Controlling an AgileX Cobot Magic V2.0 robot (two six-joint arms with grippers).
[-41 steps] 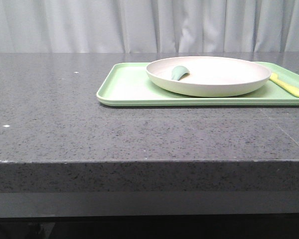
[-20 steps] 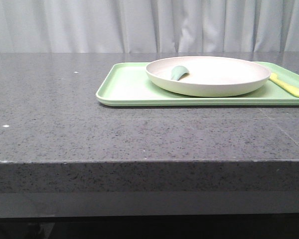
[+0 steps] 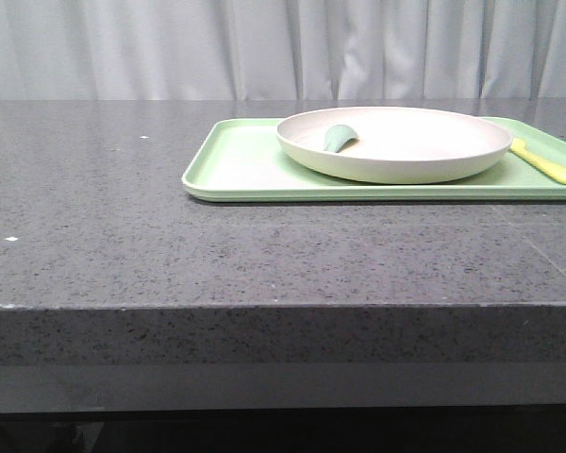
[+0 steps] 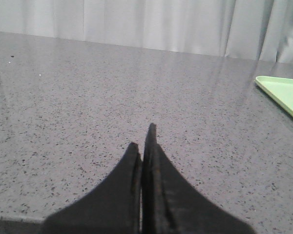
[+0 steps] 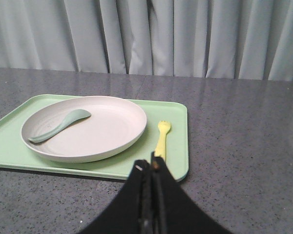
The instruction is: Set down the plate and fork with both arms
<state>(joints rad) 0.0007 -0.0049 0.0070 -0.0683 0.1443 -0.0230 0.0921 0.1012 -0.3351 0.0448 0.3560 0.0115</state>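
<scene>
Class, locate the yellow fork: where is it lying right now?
In the front view, the fork lies on the green tray at the far right, just beside the plate, outside its rim.

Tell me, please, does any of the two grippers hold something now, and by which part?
Nothing is held. The left gripper and right gripper have their fingers shut together on nothing; the plate and fork lie on the tray.

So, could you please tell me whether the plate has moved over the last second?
No. The plate sits at the same spot on the green tray.
</scene>
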